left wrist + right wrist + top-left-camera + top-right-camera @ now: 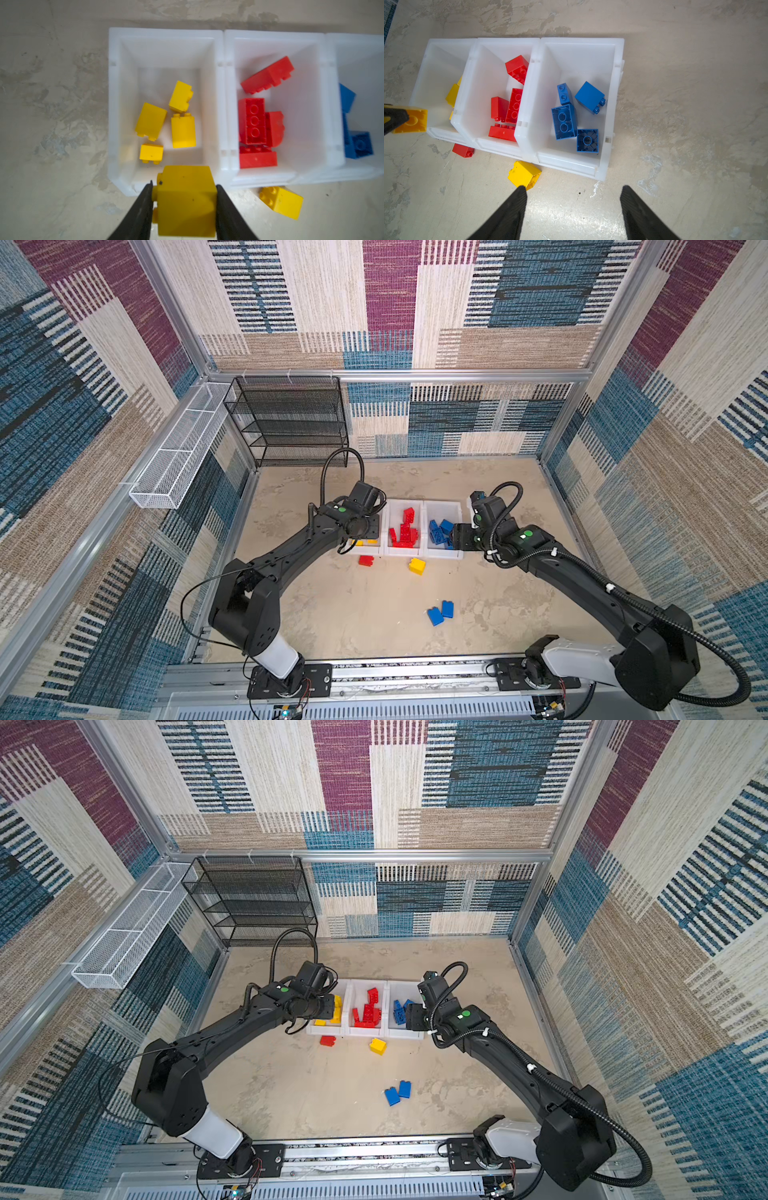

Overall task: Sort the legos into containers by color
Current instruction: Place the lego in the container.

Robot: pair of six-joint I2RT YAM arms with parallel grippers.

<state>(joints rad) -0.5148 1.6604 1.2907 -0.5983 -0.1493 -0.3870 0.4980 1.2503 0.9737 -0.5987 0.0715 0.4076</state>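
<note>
A gripped brick sits between the fingers of my left end effector, over the front lip of the end bin. Four bricks lie in that bin just ahead. Toward my right end effector come the middle bin with its heap, then the far bin holding a cluster. On the desk, a loose brick lies just ahead of that end effector's fingertip. A stray brick lies below my left end effector. A pair of bricks lies side by side well behind both.

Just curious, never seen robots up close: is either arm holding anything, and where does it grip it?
The left end effector pinches a yellow brick across two opposite sides. The right end effector is open and empty.
</note>
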